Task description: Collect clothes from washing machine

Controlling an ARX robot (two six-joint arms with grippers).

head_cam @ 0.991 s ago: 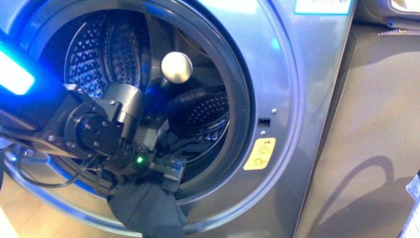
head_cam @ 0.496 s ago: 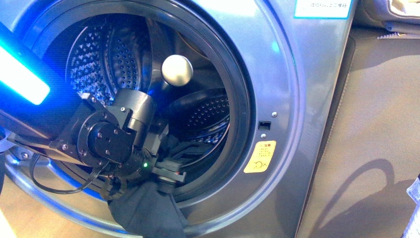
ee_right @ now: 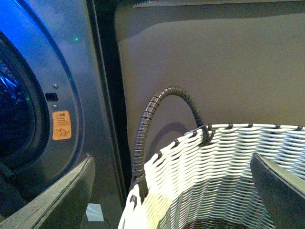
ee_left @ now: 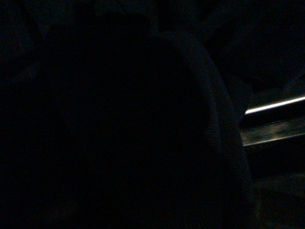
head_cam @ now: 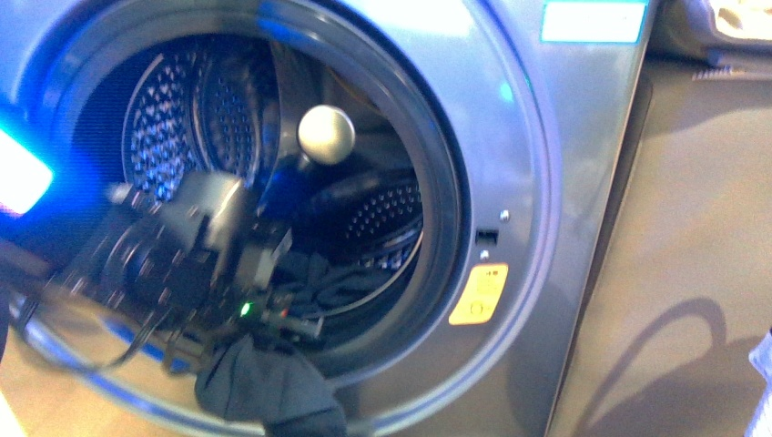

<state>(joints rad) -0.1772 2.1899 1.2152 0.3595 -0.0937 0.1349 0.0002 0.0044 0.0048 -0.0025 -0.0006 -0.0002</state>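
— Where are the clothes?
— Half out of the washer. The clothes (head_cam: 266, 393) are a dark bunch slung over the lower rim of the round opening, near and to the left. More dark folds lie just inside the mouth behind it.
— Has the left tool got hold of them?
— I cannot tell. The left tool (head_cam: 278, 319) sits right on top of the bunch, touching it. It is blurred, though, and its tips are lost in the cloth, so how far it is open does not show. A small green light (head_cam: 244, 309) glows on it, and a bright blue light (head_cam: 20, 177) shines on the arm at the far left edge. The left wrist view is dark.
— And the washer itself?
— The washer (head_cam: 555, 164) is grey metal, with its round opening facing us. The drum (head_cam: 182, 118) inside is perforated steel, with a shiny round knob (head_cam: 326, 135) in front of it. Right of the opening there is an orange sticker (head_cam: 478, 296), and a blue-edged label (head_cam: 594, 20) sits up at the top corner.
— The right tool?
— Well apart from the clothes, off to the right of the washer. The right tool (ee_right: 170, 160) is spread wide, with nothing between its fingers (ee_right: 52, 195). Past them stands a white woven basket (ee_right: 228, 157) with a dark wrapped handle (ee_right: 145, 124) arching up. The basket is just beside the washer's side, in front of a plain grey-brown panel (ee_right: 214, 57).
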